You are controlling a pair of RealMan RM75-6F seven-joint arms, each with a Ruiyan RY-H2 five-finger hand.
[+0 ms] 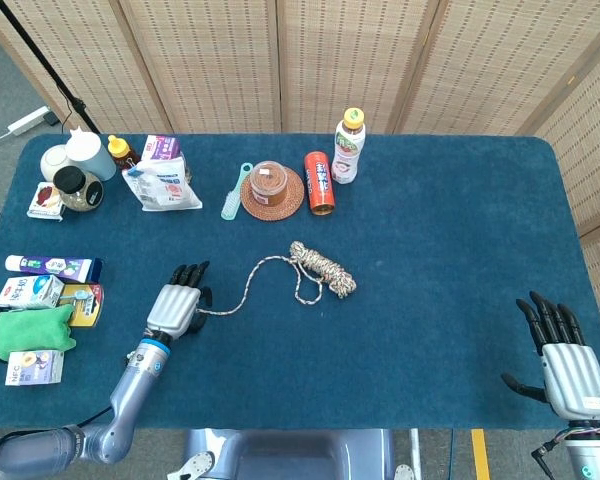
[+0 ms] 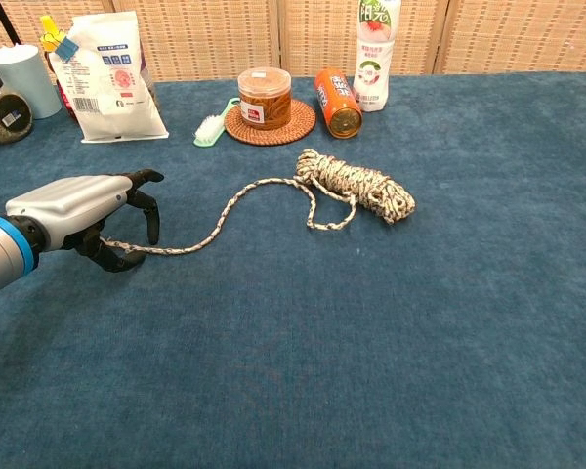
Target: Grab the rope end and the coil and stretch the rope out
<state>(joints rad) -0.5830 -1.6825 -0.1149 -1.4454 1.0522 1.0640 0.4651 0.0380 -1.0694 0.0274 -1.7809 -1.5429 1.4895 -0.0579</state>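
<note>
Waiting at the near right edge of the table [image 1: 450, 300], the right hand [image 1: 560, 365] is held up in the air, fingers spread, holding nothing. Further in on the left, the left hand [image 2: 78, 210] arches over the rope end [image 2: 127, 246], fingers curled around it; whether they actually pinch it I cannot tell. Beyond, the rope [image 2: 230, 203] curves rightward to the coil [image 2: 359, 184], untouched, presumably the right hand's target.

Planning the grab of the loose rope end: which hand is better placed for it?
Left. The left hand sits right at the rope end, fingers arched over it; the right hand waits far away at the table's near corner.
</note>
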